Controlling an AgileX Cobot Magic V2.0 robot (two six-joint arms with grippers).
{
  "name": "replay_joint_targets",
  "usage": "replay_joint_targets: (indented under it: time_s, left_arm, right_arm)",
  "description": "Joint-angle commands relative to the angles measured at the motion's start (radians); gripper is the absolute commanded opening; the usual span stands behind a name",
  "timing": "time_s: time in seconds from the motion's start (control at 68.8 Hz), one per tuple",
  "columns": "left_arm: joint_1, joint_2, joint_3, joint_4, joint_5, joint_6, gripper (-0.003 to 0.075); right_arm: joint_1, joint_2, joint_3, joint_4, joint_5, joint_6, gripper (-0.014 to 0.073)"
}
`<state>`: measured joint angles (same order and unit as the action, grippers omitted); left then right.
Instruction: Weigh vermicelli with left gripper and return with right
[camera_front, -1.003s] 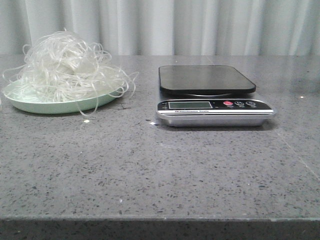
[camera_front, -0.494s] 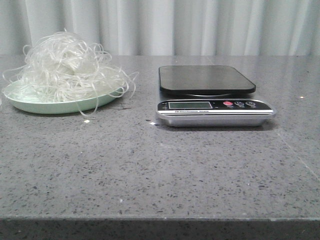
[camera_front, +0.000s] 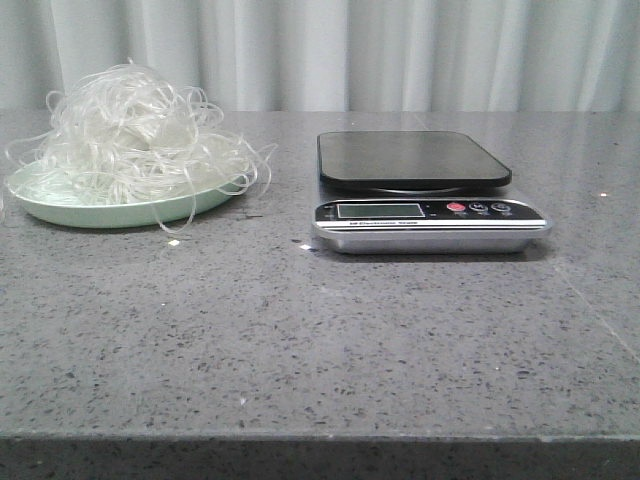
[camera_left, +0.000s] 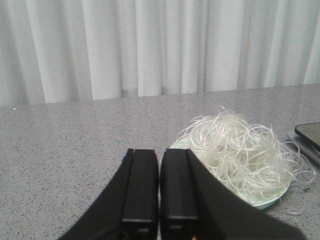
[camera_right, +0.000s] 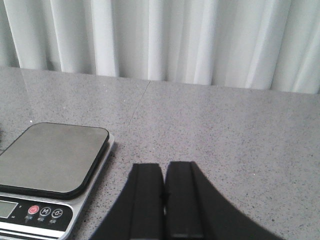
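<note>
Vermicelli (camera_front: 130, 125) sits as a loose, puffy heap of thin translucent strands on the pale green plate (camera_front: 70, 208), with several curls hanging over the plate's rim onto the grey stone table (camera_front: 320, 330). My left claw (camera_left: 159, 187) is empty, its two black fingers (camera_left: 141, 185) pressed together with only a hairline seam between them; it holds nothing and touches nothing. From that claw, the vermicelli lies ahead and off to the scale's side, near but apart from the fingertips, and one corner of the kitchen scale (camera_left: 306, 137) shows just past the plate. My right claw (camera_right: 164, 192) is likewise closed on nothing, fingers flat against each other above bare table. From the right claw, the scale (camera_right: 47, 172) lies ahead toward the plate's side, close by but not in contact; its dark weighing platform (camera_right: 52, 155) carries no load, and a red button (camera_right: 33, 210) with two dark buttons beside it sits on the silver front panel. In the front view neither claw appears; the plate and the scale (camera_front: 425, 190) stand side by side, apart, before a pale curtain (camera_front: 330, 50).
</note>
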<state>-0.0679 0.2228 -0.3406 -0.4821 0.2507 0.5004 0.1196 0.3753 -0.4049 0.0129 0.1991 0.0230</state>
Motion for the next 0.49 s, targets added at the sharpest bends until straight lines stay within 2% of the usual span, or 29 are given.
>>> replay_joint_targets:
  time_s: [0.0, 0.48]
  left_arm:
    - [0.004, 0.007, -0.025, -0.018, -0.067, -0.01, 0.0137]
    - [0.004, 0.007, -0.025, -0.018, -0.064, -0.01, 0.0137]
  right_arm:
    - [-0.008, -0.029, -0.01, -0.006, -0.084, -0.005, 0.0153]
    - [-0.008, -0.034, -0.004, -0.006, -0.082, -0.005, 0.0151]
